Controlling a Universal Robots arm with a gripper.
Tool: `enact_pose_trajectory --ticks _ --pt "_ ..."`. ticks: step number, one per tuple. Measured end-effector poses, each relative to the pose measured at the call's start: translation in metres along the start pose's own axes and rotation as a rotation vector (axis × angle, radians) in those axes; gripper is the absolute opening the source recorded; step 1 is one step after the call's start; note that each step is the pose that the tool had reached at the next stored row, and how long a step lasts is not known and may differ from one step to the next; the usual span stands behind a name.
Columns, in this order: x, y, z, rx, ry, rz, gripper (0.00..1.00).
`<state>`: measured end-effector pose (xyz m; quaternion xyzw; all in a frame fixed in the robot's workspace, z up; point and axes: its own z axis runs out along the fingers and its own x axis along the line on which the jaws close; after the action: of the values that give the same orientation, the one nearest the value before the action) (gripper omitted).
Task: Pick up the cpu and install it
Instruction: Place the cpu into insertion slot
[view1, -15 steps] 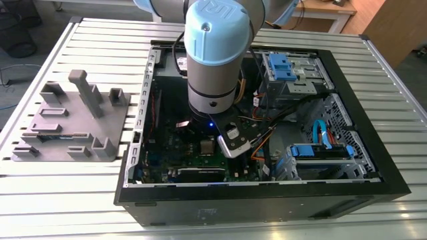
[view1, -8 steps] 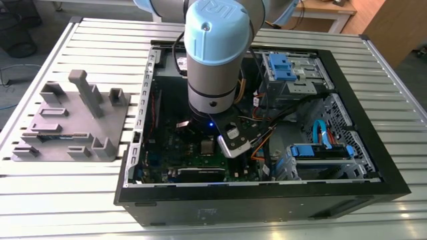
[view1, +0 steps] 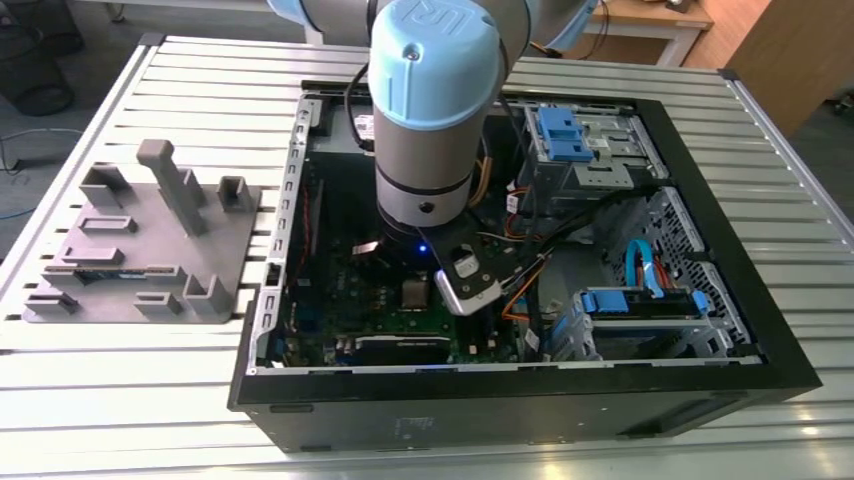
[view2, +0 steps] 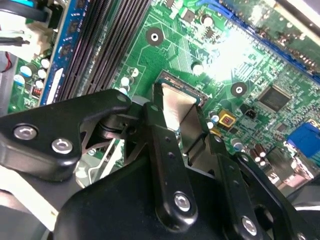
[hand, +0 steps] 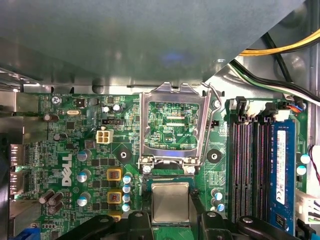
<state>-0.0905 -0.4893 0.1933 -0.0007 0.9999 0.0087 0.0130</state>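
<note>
Placement step appeared in hand: gripper (view2: 180, 111) fingers (view2: 157, 131) pinched the cpu (hand: 170, 201) by opposite edges, low over the motherboard (hand: 65, 131) socket, just beside the opened socket frame (hand: 146, 125). Seating would likely call for level, square alignment before any release.

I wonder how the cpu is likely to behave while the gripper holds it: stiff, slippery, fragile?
The cpu looks flat with a metal top, so probably stiff and light. That smooth, shiny surface suggests it might slip in the gripper, which pinches only its thin edges. Flat and square, it should not roll.
</note>
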Motion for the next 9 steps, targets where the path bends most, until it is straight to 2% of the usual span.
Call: enact_pose_trajectory --ticks 3,9 --pt "0.0 0.0 -0.0033 0.0004 0.0004 0.0 0.39" --pt "-0.0001 -0.0004 -0.0033 0.0001 0.0002 0.016 0.39"
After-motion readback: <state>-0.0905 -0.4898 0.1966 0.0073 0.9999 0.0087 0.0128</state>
